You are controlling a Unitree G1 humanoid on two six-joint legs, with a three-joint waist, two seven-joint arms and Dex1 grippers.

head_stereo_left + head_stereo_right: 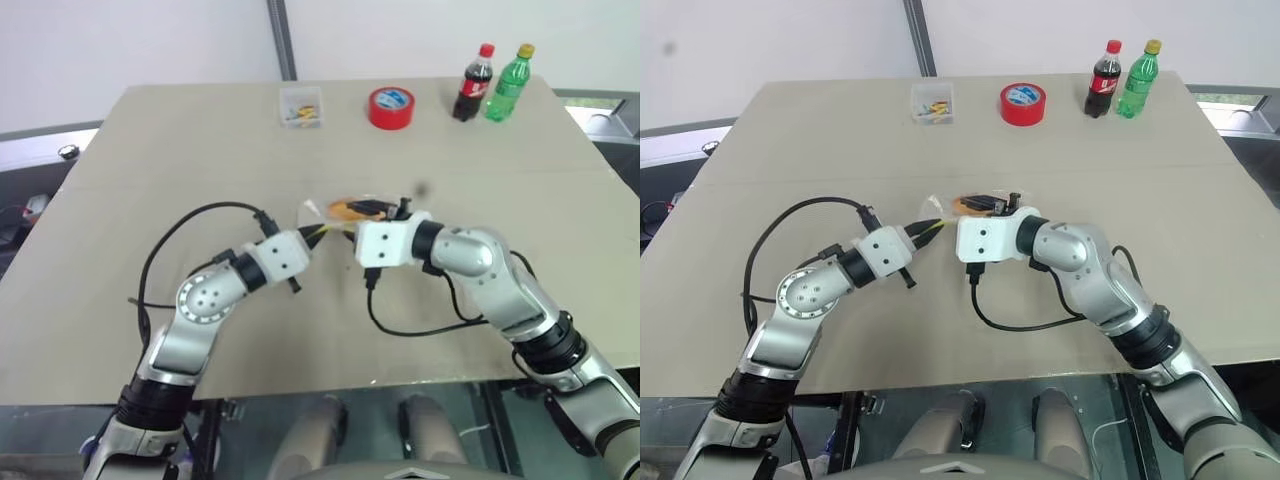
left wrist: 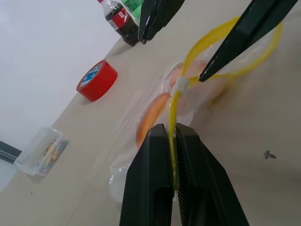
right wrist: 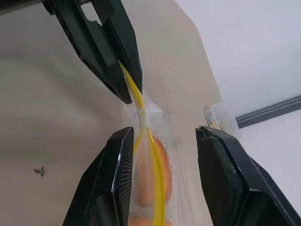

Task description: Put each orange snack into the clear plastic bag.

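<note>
Left end effector (image 2: 173,155) clamped on the yellow strip (image 2: 175,120) of the clear plastic bag (image 1: 345,212), holding its mouth up off the desk (image 1: 200,150), presumably so that the contents cannot slide out. Orange snacks (image 3: 150,179) lie inside the bag (both apparently already bagged). Right end effector (image 3: 162,169), jaws apart, straddles the bag's yellow rim just beyond the left one, gripping nothing.

A beige desk (image 1: 200,140) carries everything. Along its far edge stand a small clear box of colourful bits (image 1: 301,106), a red tape roll (image 1: 391,107), a cola bottle (image 1: 475,83) and, just beside it, a green bottle (image 1: 509,83).
</note>
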